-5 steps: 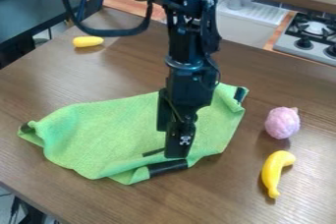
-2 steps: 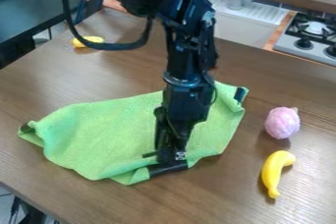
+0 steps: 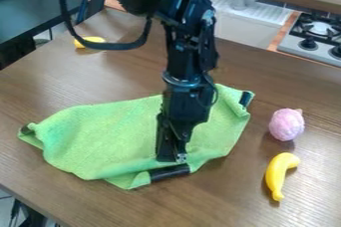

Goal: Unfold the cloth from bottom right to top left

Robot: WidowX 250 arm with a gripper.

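Since the earlier frames, the tool (image 3: pixel 172 158) has shifted slightly toward the left of the view, and the cloth (image 3: pixel 106 139) has moved a touch too: its nearest corner sits a little closer to the camera, and its far right corner a little further right. The tool hangs down over the cloth's near edge, its tip just beside the black strip (image 3: pixel 170 172) there. It has closed, but I cannot tell whether it grips any fabric.

The green cloth lies rumpled across the middle of the wooden surface (image 3: pixel 206 201), with dark patches at its left and far right corners and part of its near edge turned over. To its right are a pink, roundish object (image 3: pixel 287 124) and, nearer the camera, a yellow banana (image 3: pixel 281 171). Another yellow object (image 3: pixel 81 42) rests at the far left, partly behind the arm's cable. A stove (image 3: pixel 309 43) stands beyond.
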